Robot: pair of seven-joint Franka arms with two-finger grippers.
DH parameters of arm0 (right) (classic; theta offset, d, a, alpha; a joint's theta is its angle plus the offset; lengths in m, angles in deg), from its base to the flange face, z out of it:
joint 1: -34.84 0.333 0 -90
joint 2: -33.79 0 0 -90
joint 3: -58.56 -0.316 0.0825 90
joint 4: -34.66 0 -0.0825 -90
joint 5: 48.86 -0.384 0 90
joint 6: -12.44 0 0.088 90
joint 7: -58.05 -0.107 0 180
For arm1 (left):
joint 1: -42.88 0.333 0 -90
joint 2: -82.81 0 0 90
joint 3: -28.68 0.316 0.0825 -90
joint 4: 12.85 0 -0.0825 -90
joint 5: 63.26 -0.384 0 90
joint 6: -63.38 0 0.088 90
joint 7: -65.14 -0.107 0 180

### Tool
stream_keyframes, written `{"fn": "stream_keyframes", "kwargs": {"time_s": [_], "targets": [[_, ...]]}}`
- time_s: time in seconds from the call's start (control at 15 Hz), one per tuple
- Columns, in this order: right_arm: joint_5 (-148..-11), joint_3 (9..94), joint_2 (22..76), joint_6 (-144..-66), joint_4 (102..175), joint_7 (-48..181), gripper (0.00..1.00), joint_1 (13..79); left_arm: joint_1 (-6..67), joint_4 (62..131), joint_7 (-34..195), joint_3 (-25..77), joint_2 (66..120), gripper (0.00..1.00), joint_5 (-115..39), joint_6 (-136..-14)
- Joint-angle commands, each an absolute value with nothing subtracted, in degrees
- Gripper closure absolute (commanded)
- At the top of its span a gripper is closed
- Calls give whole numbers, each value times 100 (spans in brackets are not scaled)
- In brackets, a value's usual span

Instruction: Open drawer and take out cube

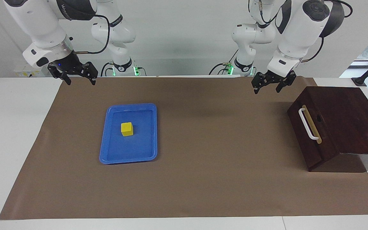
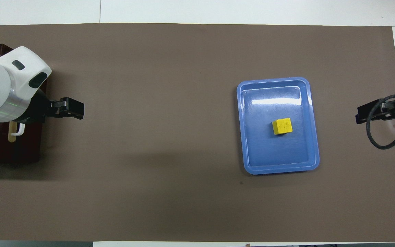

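Drawer (image 1: pixel 308 134) shut, handle (image 1: pixel 308 124) facing tray (image 1: pixel 107 153) | cube (image 1: pixel 126 129) in tray | both hands released

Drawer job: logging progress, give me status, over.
Left gripper open, up beside the wooden box; right gripper open, over the mat's edge. Drawer shut. Yellow cube sits in the blue tray. Nothing in the way.

Facing view. Cube (image 1: pixel 127 129) sits in blue tray (image 1: pixel 107 153), left of centre on the brown mat (image 1: pixel 209 179). Drawer (image 1: pixel 308 134) at right edge is closed, white handle (image 1: pixel 308 124) facing frame centre. Left tool (image 1: pixel 267 88) hangs open above the mat's upper right, near the box. Right tool (image 1: pixel 81 81) hangs open at upper left over the mat's corner.
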State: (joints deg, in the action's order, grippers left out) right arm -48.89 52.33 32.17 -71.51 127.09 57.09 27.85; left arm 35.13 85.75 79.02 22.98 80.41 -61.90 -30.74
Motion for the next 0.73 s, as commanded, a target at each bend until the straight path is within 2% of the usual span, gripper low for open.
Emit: {"fn": "stream_keyframes", "kwargs": {"time_s": [0.0,0.67], "targets": [[-5000,5188,3124,-7229,12774,5638,0,2719,3602,8638,7903,2280,7929,0,-6106,-3040],[-5000,5197,3133,-7238,12765,5690,0,2667,3602,8647,7894,2280,7929,0,-6106,-3040]]}}
